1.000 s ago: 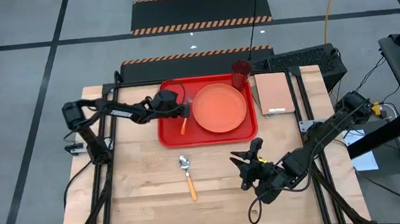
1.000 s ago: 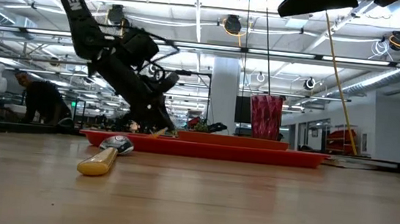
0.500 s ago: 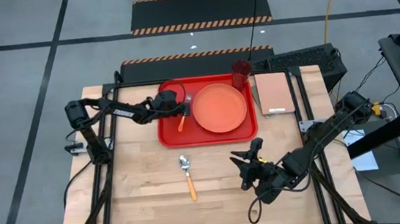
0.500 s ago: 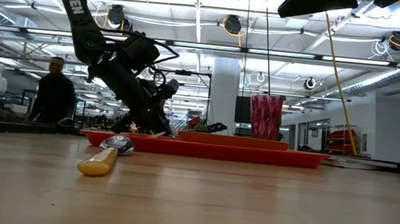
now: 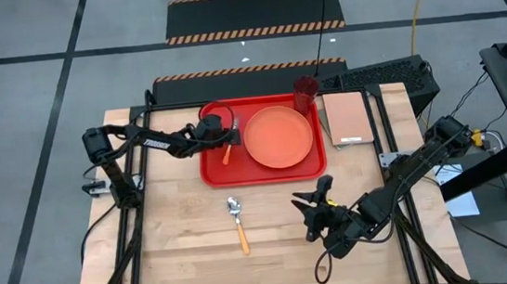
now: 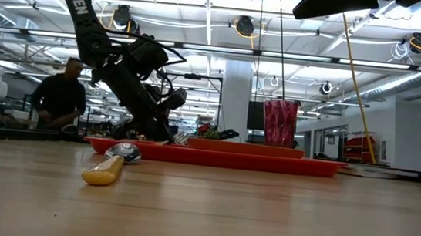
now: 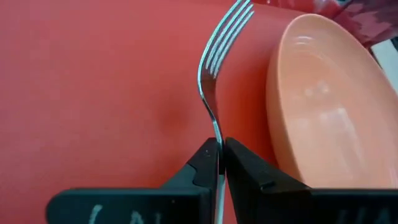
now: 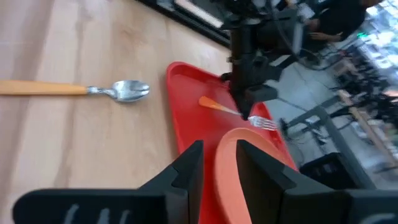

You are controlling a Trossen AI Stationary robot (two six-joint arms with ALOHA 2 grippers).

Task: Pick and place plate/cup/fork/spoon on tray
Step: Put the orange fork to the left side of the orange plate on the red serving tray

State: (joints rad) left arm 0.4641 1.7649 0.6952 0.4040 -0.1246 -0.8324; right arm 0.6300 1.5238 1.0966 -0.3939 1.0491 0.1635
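Left gripper [image 7: 218, 163] is pinched tight on the thin metal neck of the small orange-handled fork [image 7: 217, 56], over the red plastic tray [image 5: 214, 169] beside the salmon plate [image 5: 278, 137]. Light, stiff, slippery steel; the plastic handle probably grips better. Right gripper [image 5: 315, 212] waits with fingers apart.

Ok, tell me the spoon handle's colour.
Orange-yellow; the spoon handle shows best in the high view.
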